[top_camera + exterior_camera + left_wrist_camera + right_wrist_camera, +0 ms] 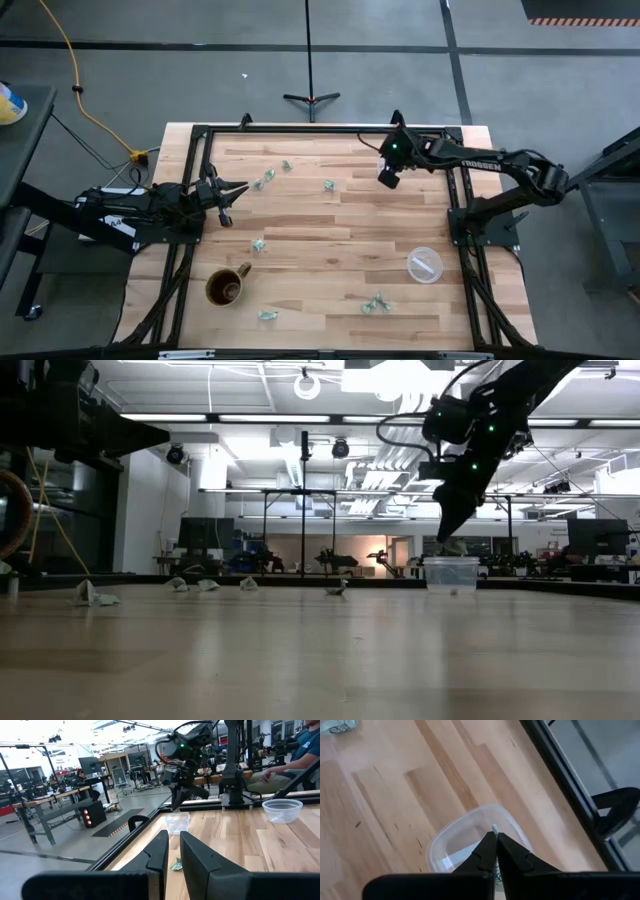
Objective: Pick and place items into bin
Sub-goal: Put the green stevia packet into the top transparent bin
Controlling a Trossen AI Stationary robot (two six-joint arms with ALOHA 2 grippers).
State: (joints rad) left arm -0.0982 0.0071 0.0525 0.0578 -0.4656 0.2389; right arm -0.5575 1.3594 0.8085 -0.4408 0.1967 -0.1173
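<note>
Right fingers (485,851): nearest my lens, closed on one pale bit (494,827) nipped at their tips.
Tub (450,842): clear, directly beneath those tips at the counter's (330,260) far right corner; I take it for the bin.
Left fingers (159,851): parted by a narrow gap with nothing in it, waiting at the counter's left edge.
Loose bits: four on the far half (286,166) (267,177) (328,185), one mid-counter (259,245), and others along the near edge (267,315) (375,305).
Other ware: brown mug (228,287) near left, clear bowl (412,258) near right; both well apart from the tub.
Step in hand: as I judge it, the carry is done and the bit hangs above the tub, not yet released.
Next move: I would part the right fingers squarely above the tub's mouth, low enough that so light a scrap cannot drift past the rim, then lift clear and go for the nearest loose bit.
</note>
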